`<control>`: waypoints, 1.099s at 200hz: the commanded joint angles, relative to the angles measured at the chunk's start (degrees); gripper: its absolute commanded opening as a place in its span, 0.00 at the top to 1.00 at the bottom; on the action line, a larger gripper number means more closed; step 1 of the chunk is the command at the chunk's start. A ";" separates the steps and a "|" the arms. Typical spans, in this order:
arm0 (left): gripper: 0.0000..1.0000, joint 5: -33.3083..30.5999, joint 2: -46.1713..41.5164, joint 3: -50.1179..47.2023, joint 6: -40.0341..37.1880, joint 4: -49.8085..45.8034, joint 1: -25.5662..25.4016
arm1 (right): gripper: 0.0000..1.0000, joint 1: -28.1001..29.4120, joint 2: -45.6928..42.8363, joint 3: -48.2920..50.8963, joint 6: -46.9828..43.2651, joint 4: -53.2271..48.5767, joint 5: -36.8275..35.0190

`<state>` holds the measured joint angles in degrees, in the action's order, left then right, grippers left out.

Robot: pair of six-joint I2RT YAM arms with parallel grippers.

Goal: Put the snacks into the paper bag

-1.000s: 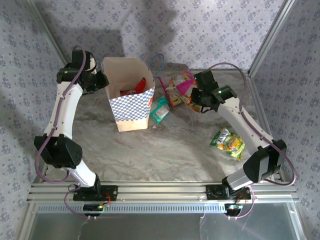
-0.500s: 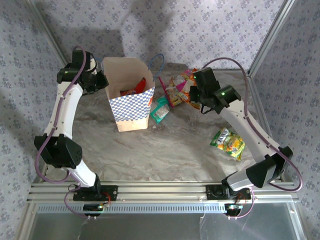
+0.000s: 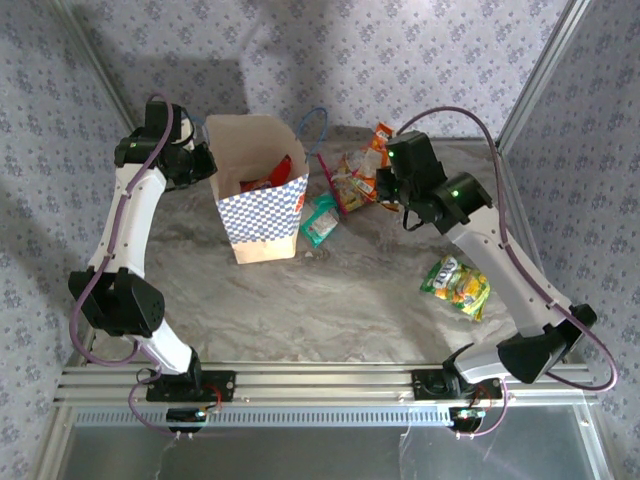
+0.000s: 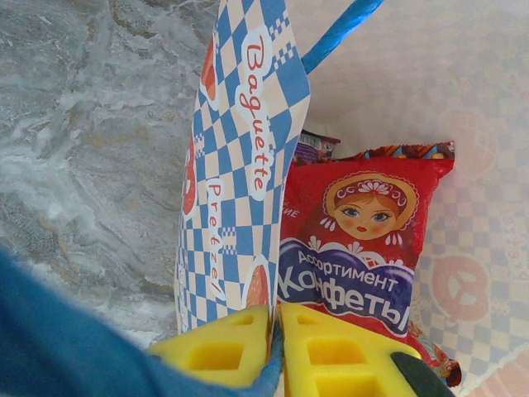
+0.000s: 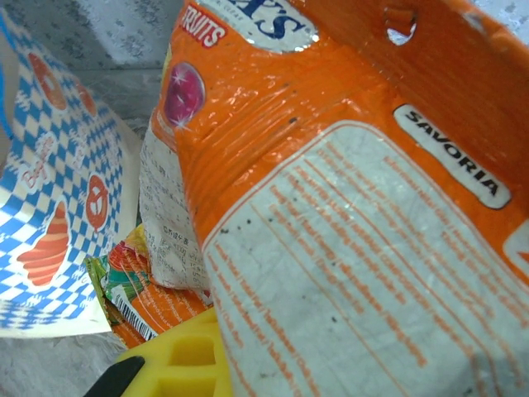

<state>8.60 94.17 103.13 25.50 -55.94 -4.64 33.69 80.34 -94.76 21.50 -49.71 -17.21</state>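
Top external view: bag (image 3: 262, 210) stands upright toward the table's (image 3: 330, 300) far-left corner, mouth up, w/ left gripper (image 3: 203, 160) at its left wall. Left wrist view shows why: the yellow pads (image 4: 215, 356) are pinched together on the checked wall's rim, prob. to steady the bag & hold the mouth open for drops. Red packet (image 4: 364, 240) is already inside. Right gripper (image 3: 383, 183) is clenched on the orange packet (image 5: 347, 207) nr one end, holding it up over the pile (image 3: 350, 180) of packets by the far edge, right of the bag; an end grip should let it go in edge-first. Teal packet (image 3: 320, 220) lies just beside the bag's right side, and the green-yellow packet (image 3: 457, 285) sits well apart nr the right edge. Next step, I'd judge: carry the orange packet over the mouth, then release. Risk: a blue handle (image 4: 339, 31) at the rim could snag it.
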 commanded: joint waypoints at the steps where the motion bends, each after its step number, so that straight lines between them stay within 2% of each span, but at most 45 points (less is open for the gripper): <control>1: 0.89 1.25 -1.44 -0.40 -0.62 -1.01 -0.46 | 1.00 1.24 -1.23 -3.27 -2.87 0.59 -0.58; 127: 0.90 -0.29 -2.41 -1.26 -2.29 -2.50 -0.50 | 1.00 6.77 2.02 -10.70 -11.40 4.53 7.10; 220: 0.90 -0.50 -2.76 -1.62 -3.43 -3.16 -0.32 | 1.00 7.02 8.92 -16.27 -15.34 7.45 12.74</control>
<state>8.12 92.99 102.02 23.35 -56.93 -4.64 40.53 87.53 -106.96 8.19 -45.63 -6.92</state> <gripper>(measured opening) 0.098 0.139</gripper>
